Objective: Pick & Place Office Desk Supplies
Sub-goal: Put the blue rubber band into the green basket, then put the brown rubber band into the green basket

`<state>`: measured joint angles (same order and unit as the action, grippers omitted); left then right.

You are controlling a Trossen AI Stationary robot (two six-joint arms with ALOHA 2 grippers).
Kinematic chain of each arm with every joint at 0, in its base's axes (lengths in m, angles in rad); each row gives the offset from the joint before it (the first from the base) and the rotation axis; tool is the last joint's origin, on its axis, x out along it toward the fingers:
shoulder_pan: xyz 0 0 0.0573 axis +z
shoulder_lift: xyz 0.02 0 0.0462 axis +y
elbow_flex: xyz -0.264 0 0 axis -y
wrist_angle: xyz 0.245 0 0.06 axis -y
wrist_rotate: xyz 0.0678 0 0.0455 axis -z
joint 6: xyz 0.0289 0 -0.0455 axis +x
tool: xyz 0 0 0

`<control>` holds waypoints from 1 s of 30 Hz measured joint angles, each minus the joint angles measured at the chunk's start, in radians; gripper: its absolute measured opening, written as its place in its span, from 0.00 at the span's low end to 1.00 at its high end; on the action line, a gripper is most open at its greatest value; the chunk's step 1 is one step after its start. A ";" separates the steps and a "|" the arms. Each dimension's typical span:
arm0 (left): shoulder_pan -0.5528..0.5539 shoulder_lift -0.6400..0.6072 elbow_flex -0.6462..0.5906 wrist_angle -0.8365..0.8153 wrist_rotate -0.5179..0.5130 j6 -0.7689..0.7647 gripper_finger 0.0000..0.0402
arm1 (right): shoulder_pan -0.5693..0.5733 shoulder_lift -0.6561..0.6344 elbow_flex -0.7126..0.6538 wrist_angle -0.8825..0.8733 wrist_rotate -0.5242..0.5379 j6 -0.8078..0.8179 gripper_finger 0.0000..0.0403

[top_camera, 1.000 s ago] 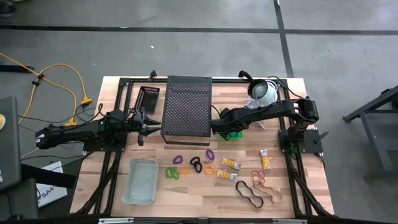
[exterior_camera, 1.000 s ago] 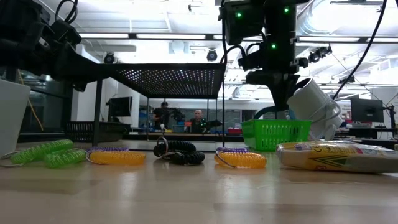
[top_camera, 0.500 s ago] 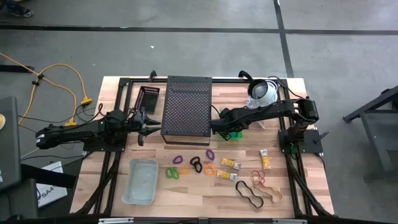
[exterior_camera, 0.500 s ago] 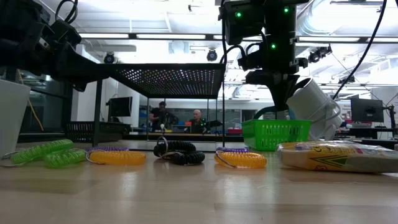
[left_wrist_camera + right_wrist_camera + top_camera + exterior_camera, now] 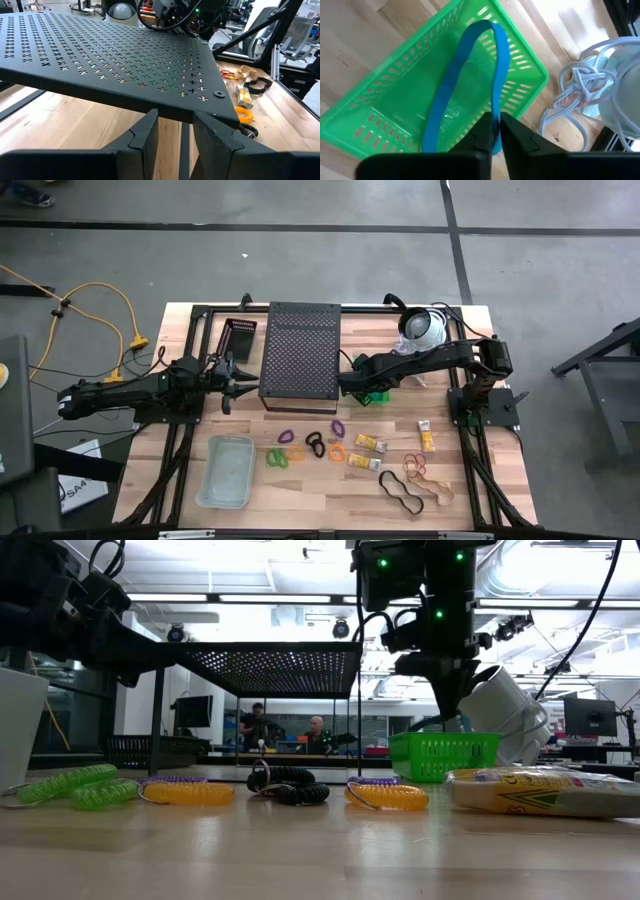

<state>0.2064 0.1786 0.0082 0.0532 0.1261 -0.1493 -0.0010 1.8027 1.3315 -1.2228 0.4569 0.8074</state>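
Note:
My right gripper [image 5: 496,120] hangs over the green basket [image 5: 420,100], shut on a blue rubber band [image 5: 450,85] that loops out over the basket's inside. In the high view the gripper [image 5: 362,388] and the basket [image 5: 380,394] sit right of the black perforated shelf [image 5: 300,350]. My left gripper [image 5: 175,125] stands open at the shelf's left edge, holding nothing. Coiled loops [image 5: 310,445], yellow-and-white packets [image 5: 368,445] and thin rubber bands [image 5: 410,480] lie loose on the wood near the front. My right gripper pinches the blue band at one end of its loop [image 5: 496,107] between its two fingers. The fingers come steeply from above. The rest of the loop reaches away below them over the basket's inside; whether it touches the basket I cannot tell.
A clear tray [image 5: 226,470] sits front left. A white dome device [image 5: 425,328] with a bundled cable [image 5: 570,95] stands just behind the green basket. A small dark basket [image 5: 238,338] is left of the shelf. Black frame rails run along the table's sides.

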 joint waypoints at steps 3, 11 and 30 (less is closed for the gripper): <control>0.000 0.000 0.000 0.000 0.000 0.000 0.29 | 0.000 0.000 0.000 0.001 0.013 0.000 0.16; 0.000 0.000 0.000 0.000 0.000 0.000 0.29 | 0.000 0.000 0.000 0.006 0.015 0.008 0.25; 0.000 0.000 0.000 0.000 0.000 0.000 0.29 | 0.007 -0.245 -0.001 -0.027 0.040 -0.062 0.24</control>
<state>0.2062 0.1783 0.0082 0.0535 0.1261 -0.1493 0.0056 1.5575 1.3308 -1.2495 0.4973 0.7455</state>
